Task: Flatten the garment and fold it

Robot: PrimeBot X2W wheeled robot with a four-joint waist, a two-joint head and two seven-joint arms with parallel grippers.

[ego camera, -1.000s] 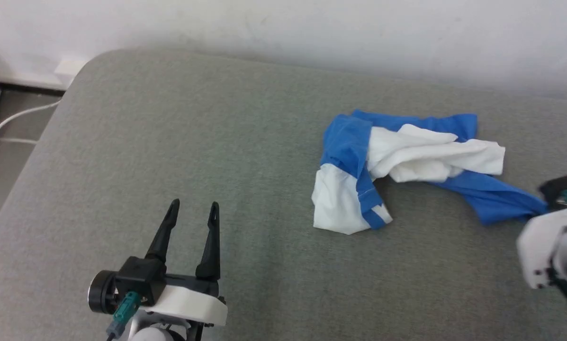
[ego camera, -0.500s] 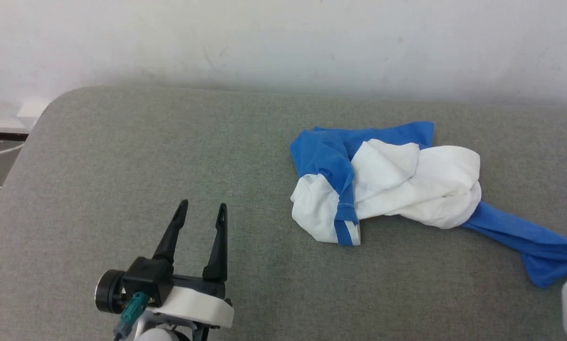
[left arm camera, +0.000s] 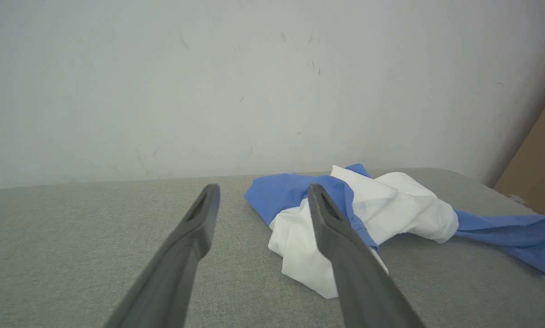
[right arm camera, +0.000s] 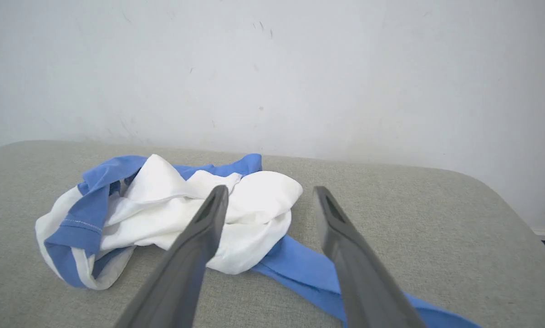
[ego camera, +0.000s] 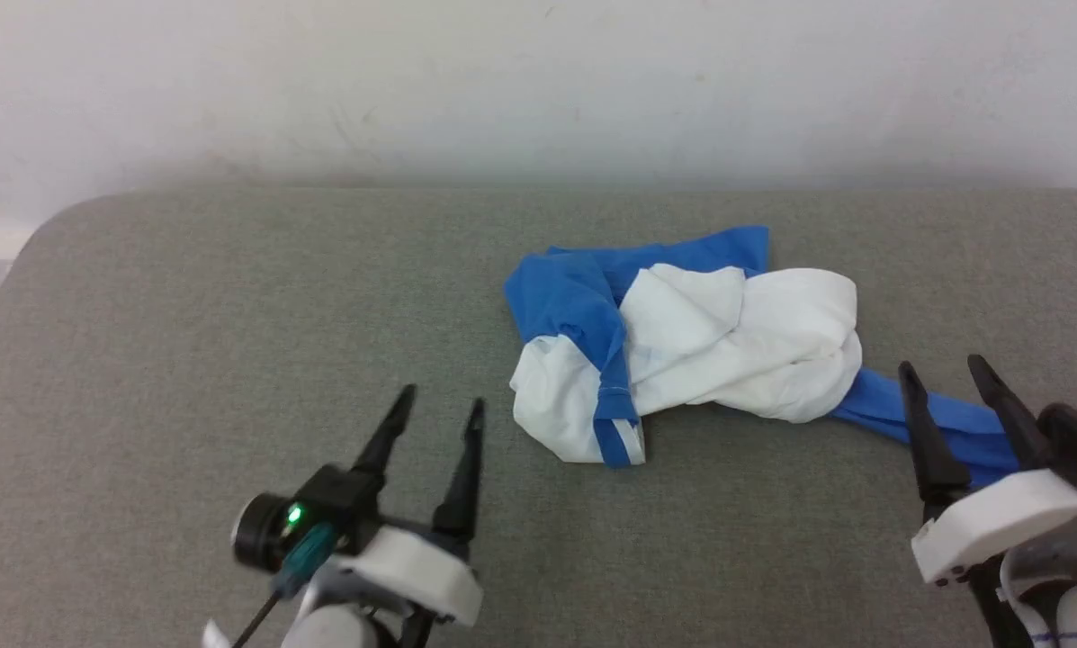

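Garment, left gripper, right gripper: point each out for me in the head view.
garment (ego camera: 754, 346): head view, on the bunched white body.
left gripper (ego camera: 442, 399): head view, midway between the tips of its open fingers.
right gripper (ego camera: 939, 364): head view, midway between the tips of its open fingers.

The left gripper (ego camera: 442, 400) sits low on the robot's left, jaws spread apart, pointing forward and tilted slightly right. The right gripper (ego camera: 939, 364) sits low on the right, jaws likewise spread, leaning left.
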